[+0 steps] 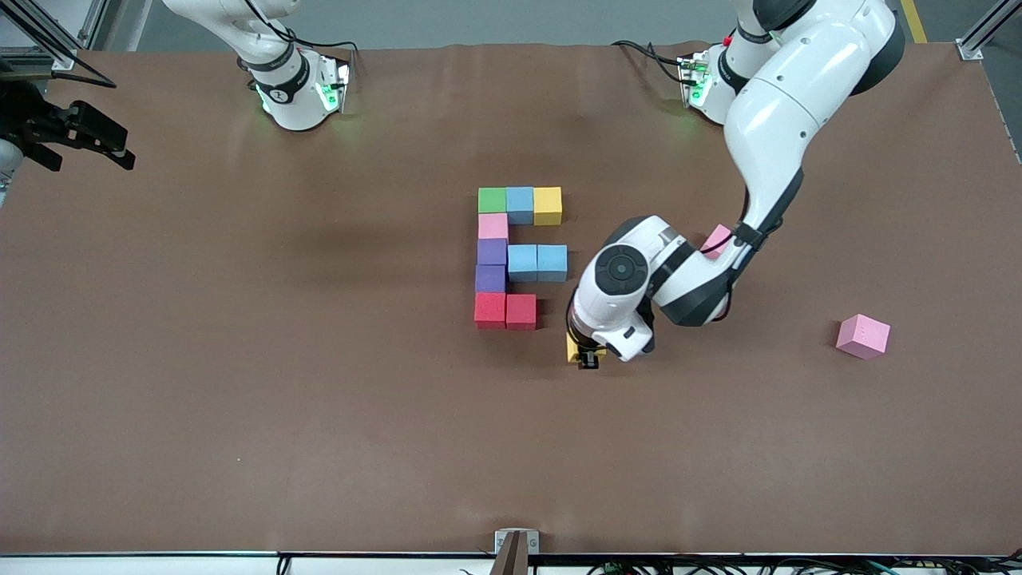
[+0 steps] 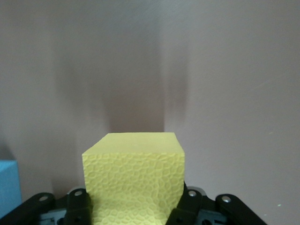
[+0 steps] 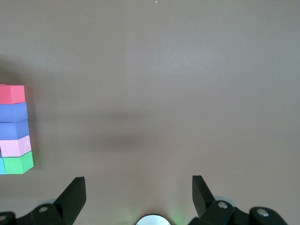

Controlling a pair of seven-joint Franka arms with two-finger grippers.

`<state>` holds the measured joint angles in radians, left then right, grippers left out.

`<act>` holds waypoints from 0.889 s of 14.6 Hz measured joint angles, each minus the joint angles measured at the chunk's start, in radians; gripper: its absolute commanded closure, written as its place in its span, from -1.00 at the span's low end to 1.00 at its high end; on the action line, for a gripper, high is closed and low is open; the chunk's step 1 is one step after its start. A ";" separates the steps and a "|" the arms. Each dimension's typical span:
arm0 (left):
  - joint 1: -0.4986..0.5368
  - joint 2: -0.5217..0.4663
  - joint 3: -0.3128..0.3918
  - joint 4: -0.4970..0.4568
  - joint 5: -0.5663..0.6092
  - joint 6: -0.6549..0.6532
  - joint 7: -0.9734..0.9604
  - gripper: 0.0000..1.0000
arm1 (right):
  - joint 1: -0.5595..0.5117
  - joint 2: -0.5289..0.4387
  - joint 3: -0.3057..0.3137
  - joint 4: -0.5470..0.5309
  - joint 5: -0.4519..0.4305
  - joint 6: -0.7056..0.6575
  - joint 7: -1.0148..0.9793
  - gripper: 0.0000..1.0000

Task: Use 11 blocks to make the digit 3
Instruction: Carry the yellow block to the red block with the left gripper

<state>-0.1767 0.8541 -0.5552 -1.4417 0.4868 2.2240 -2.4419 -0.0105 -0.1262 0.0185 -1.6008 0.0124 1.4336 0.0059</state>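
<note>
Blocks [image 1: 519, 255] were green, light blue, yellow, pink, purple and red; one yellow block [image 2: 133, 180] bore a pebbled cell texture; loose cube [image 1: 863, 336] pink; table [image 1: 239, 359] plain brown.

brown matte table [image 1: 239, 399], grey floor [image 1: 479, 20]

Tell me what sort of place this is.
Probably a robotics lab or test bench. Two arms are bolted to a brown-covered table, aluminium frame posts stand at its corners, and the only props are foam blocks, one yellow block gripped in the left gripper. The right gripper waits, fingers open.
</note>
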 measured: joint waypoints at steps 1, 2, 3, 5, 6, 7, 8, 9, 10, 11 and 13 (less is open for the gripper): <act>-0.012 0.005 0.001 0.000 0.000 0.000 -0.025 0.85 | 0.000 0.000 0.000 0.000 0.000 0.000 0.000 -1.00; -0.024 0.012 0.001 0.000 0.000 0.000 -0.046 0.85 | 0.000 0.000 0.000 0.000 0.000 -0.001 0.000 -1.00; -0.035 0.018 0.002 0.000 0.000 0.000 -0.059 0.85 | 0.000 0.000 0.000 0.000 0.000 -0.002 0.000 -1.00; -0.060 0.027 0.004 0.000 0.000 0.001 -0.072 0.85 | 0.000 0.000 0.000 0.000 0.000 -0.003 0.000 -1.00; -0.070 0.028 0.004 0.000 0.000 0.002 -0.074 0.85 | 0.000 0.000 0.000 0.000 0.000 -0.003 0.000 -1.00; -0.078 0.028 0.006 0.000 0.000 0.002 -0.075 0.85 | 0.000 0.000 0.000 0.000 0.000 -0.003 0.000 -1.00; -0.084 0.030 0.007 0.000 0.000 0.002 -0.075 0.85 | 0.000 0.000 0.000 0.000 0.000 -0.003 0.000 -1.00; -0.090 0.032 0.011 0.000 0.000 0.002 -0.075 0.85 | 0.000 0.000 0.000 0.000 0.000 -0.003 0.000 -1.00; -0.101 0.033 0.023 -0.001 0.000 0.002 -0.075 0.85 | 0.000 0.000 0.000 0.000 0.000 -0.003 0.000 -1.00; -0.117 0.035 0.043 -0.001 0.000 0.002 -0.075 0.85 | 0.000 0.000 0.000 0.000 0.000 -0.003 0.000 -1.00; -0.159 0.039 0.087 -0.001 0.000 0.002 -0.075 0.86 | 0.000 0.000 0.000 0.000 0.000 -0.003 0.000 -1.00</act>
<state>-0.3358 0.8935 -0.4683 -1.4424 0.4867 2.2257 -2.5168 -0.0105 -0.1262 0.0186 -1.6011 0.0124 1.4305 0.0058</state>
